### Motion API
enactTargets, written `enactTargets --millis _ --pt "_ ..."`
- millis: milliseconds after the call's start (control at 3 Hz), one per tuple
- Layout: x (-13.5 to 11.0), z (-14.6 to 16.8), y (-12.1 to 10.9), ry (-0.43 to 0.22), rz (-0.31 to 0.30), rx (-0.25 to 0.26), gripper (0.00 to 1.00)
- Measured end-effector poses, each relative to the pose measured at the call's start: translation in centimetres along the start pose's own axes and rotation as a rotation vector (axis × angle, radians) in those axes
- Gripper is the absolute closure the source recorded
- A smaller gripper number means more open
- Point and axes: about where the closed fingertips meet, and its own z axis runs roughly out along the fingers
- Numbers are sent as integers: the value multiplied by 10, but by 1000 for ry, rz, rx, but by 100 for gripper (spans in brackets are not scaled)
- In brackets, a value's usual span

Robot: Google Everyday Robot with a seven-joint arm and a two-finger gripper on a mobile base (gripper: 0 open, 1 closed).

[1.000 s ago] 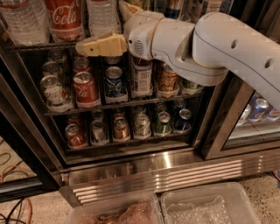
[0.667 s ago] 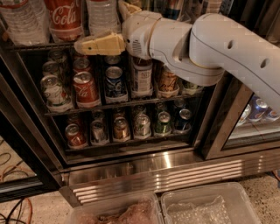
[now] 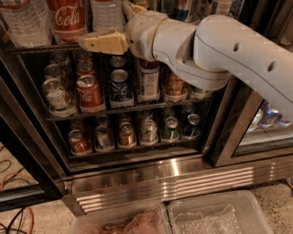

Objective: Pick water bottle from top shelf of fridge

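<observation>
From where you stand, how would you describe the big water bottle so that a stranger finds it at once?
In the fridge, look at the top shelf, far left. The gripper hangs open further right, before a narrower clear bottle. The water bottle stands left of the red Coca-Cola bottle and alone has wide, clear, ribbed walls.

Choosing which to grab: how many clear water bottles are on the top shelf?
2: one water bottle at far left, another right of the Coca-Cola bottle, by the gripper. The arm may hide more.
</observation>
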Motion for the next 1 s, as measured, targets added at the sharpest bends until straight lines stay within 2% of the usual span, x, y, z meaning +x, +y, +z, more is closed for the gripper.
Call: enactTargets --millis 333,667,1000 --pt "3 -1 -10 13 5 54 4" --pt "4 2 -22 13 12 109 7" --pt "0 10 -27 3 13 140 13"
